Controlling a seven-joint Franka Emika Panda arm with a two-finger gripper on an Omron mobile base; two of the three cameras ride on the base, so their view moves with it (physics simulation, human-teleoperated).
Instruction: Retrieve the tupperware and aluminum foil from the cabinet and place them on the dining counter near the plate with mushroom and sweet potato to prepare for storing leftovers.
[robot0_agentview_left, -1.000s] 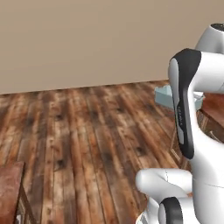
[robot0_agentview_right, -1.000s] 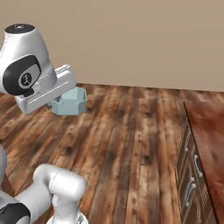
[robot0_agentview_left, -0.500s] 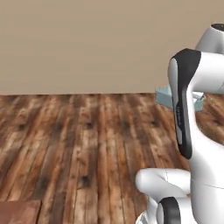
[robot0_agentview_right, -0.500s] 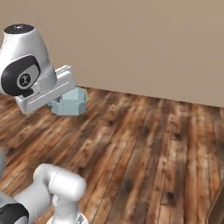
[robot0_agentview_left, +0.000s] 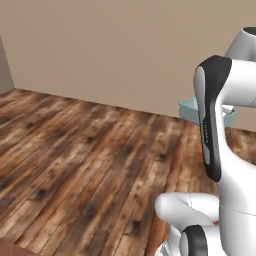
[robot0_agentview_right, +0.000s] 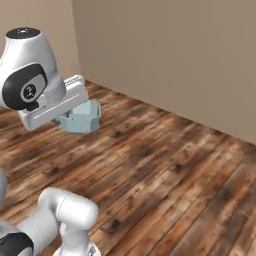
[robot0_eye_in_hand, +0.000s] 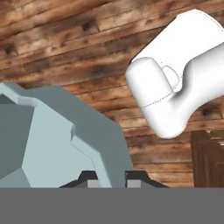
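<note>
The tupperware (robot0_agentview_right: 80, 117), a pale blue-teal tub with a flared rim, is seen carried in mid-air above a wooden floor (robot0_agentview_left: 90, 165), its wall pinched at the end of the white arm (robot0_agentview_right: 47, 102). In the hand view the tub's rim (robot0_eye_in_hand: 65, 140) is shown close up, and the hand (robot0_eye_in_hand: 110, 180) is closed tight upon that thin wall, with one dark tip on either side of it. In the left base view a corner of the tub (robot0_agentview_left: 190, 109) is glimpsed past the arm's upright link (robot0_agentview_left: 215, 120), in front of a plain beige wall (robot0_agentview_left: 115, 55). Little but floorboards, wall and the edge of a reddish wooden surface is pictured around the robot, and a strip of darker reddish wood (robot0_eye_in_hand: 208, 159) is caught at the edge of the hand view, though what it belongs to cannot be told. The task is judged to be in its carrying stage: the first item is taken to have been fetched from the cabinet and is held aloft, yet it is not set down. Still to be done, by this reading, are the delivery of the tub to the counter beside the plate of leftovers, then a trip to the cabinet for the aluminum foil and its placing next to the tub. Roughly a third of the job is judged complete.
</note>
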